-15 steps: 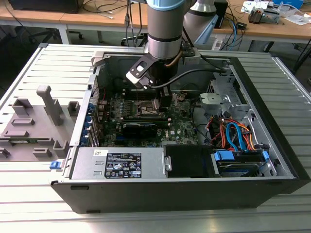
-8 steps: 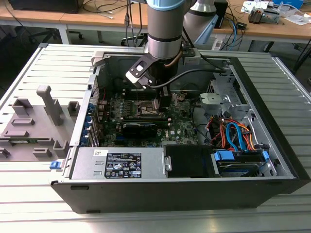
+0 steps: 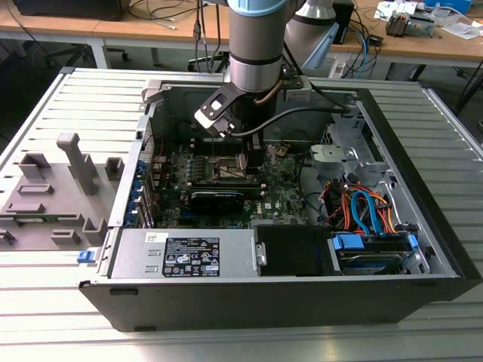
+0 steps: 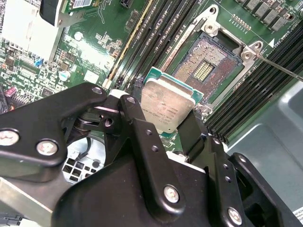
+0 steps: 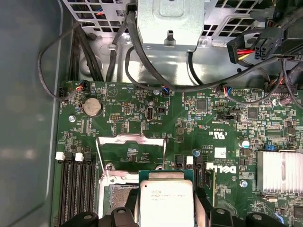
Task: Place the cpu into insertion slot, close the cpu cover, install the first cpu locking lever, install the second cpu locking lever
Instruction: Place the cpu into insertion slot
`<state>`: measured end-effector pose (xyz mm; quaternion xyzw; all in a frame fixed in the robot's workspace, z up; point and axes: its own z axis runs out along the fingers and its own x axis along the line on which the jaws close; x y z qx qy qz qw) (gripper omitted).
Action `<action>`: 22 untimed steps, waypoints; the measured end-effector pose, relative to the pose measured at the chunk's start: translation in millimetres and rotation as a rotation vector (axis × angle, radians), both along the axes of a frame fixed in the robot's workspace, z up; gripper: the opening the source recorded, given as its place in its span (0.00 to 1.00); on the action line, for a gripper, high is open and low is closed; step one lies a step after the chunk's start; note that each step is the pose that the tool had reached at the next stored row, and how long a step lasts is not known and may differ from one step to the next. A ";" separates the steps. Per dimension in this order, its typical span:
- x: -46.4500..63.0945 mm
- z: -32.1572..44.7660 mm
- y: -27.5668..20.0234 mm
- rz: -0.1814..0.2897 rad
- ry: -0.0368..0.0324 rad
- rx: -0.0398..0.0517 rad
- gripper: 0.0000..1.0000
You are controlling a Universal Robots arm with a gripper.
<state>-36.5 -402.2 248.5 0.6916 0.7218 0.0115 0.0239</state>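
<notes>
Clamped shut on cpu (image 4: 168, 104) at insertion slot (image 4: 203, 71) edge; memory slots (image 4: 151, 38) flanking that slot; slot's near corner hidden behind cpu.

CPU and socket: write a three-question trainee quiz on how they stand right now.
1. True or false: the cpu is already seated in the insertion slot.
2. Pick one: the gripper is A) open, B) shut on the cpu, C) shut on the cpu cover.
3. Fill in: the cpu cover stands ____, so the slot's contact field is bare.

Key
1. False: the cpu is held clear of the slot, which is empty.
2. B.
3. open.
</notes>
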 end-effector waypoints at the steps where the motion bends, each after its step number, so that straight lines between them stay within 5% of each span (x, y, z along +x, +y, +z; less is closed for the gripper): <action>1: 0.0 0.0 0.0 0.000 0.0000 0.0000 0.55; 22: -1.7 -1.1 3.7 -0.001 0.0000 -0.0001 0.55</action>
